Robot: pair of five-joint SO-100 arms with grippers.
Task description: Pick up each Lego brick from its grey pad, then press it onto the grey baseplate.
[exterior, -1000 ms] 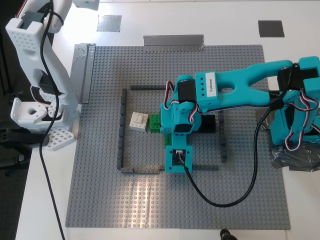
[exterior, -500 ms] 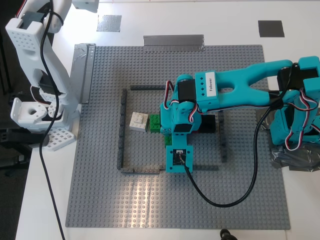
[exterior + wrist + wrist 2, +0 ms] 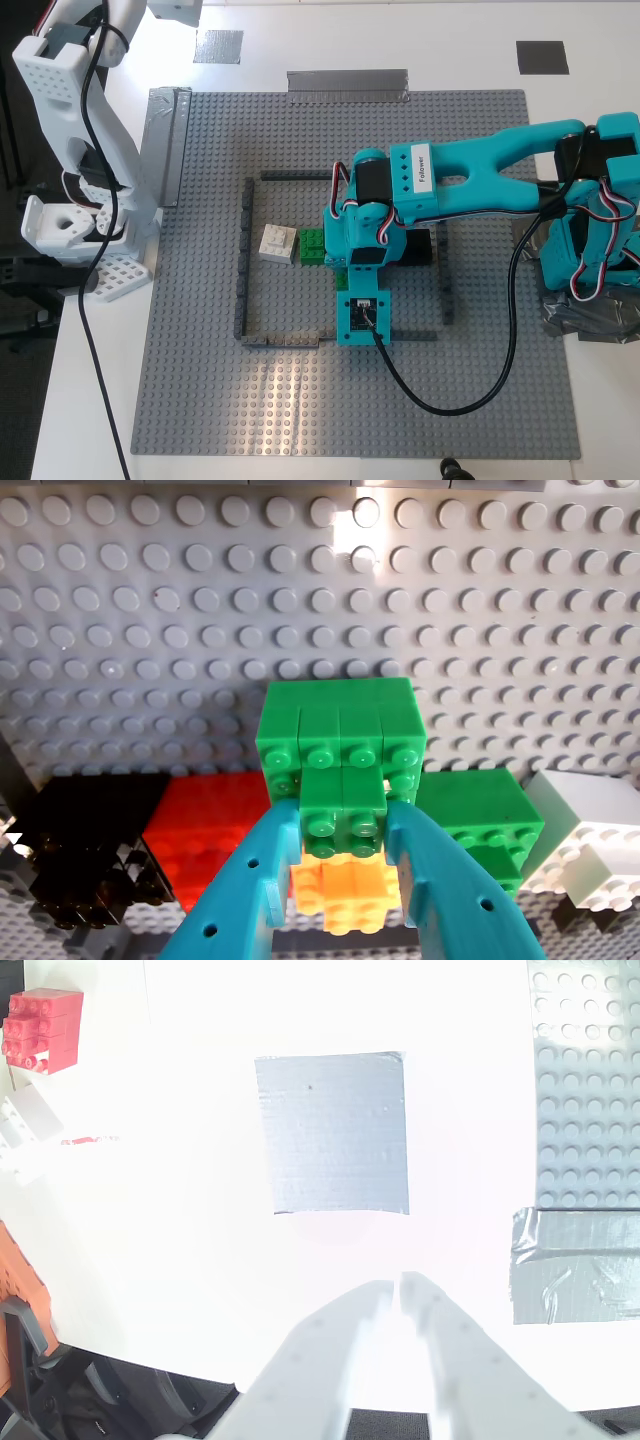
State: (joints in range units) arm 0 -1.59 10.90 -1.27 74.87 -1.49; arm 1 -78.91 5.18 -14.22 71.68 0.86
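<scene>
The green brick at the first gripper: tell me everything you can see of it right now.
The green brick is small, glossy, bright green studded plastic, upright between the teal fingers of my first gripper, which close on its sides. It sits against a larger green brick stack, in front of an orange brick, inside the outlined rectangle on the grey baseplate.

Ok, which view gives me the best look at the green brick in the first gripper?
The first wrist view: the green brick fills the middle of the picture, clamped between my first gripper fingers, studs plain. The exterior view shows only a green sliver beside the teal gripper, mostly hidden under the teal arm. The second wrist view shows none of it.
</scene>
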